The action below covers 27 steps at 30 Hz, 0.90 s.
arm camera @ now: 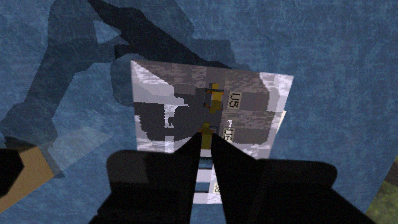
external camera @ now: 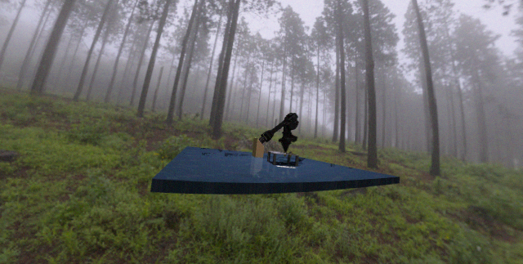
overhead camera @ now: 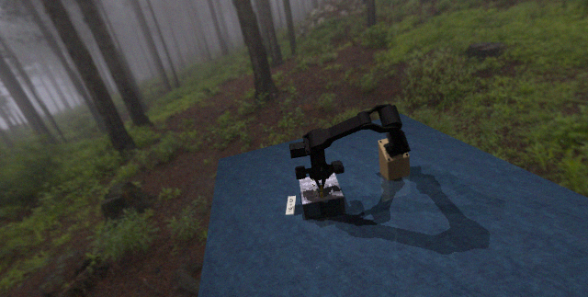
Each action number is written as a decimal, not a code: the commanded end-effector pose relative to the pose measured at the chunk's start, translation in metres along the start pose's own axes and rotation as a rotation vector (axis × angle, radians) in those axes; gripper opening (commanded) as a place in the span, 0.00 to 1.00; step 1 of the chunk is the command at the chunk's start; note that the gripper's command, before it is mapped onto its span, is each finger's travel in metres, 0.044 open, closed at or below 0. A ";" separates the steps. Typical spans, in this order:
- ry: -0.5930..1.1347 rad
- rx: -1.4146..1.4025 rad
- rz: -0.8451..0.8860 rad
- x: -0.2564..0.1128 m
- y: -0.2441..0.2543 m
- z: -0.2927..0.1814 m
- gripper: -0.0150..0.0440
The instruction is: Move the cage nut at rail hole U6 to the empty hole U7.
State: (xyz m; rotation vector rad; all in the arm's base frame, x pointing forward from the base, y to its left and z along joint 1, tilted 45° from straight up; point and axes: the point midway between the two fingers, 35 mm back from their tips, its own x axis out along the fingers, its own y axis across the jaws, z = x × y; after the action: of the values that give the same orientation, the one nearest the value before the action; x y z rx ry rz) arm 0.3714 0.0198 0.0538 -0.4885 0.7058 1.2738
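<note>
Pinching the yellow nut [overhead camera: 322,192] [arm camera: 206,128] in the claw [overhead camera: 322,188] [external camera: 285,150] [arm camera: 205,136], tips nearly together. Looking through the wrist cam, nut right by the U6 label [arm camera: 228,132], with the label at about 3 o'clock. Can't tell whether seated or slightly lifted, and no view of the wings. Next slot [arm camera: 205,162] down at 6 o'clock, partly hidden by the fingers. Other nut [arm camera: 215,99] sitting by the U5 label [arm camera: 234,100], near 12 o'clock from the pinched one. In the top view, wood block [overhead camera: 394,168] [external camera: 258,149] [arm camera: 30,175] between 2 and 3 o'clock from the plate [overhead camera: 334,180] [arm camera: 150,82], small card [overhead camera: 290,205] between 8 and 9.
</note>
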 end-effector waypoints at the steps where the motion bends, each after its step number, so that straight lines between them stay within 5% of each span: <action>1: 0.000 0.005 -0.007 0.000 0.001 -0.001 0.30; 27: 0.000 0.005 -0.035 0.000 0.002 -0.001 0.30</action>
State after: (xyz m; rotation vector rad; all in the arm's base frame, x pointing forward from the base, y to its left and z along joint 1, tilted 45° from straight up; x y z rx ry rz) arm 0.3699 0.0198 0.0537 -0.4974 0.6948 1.2439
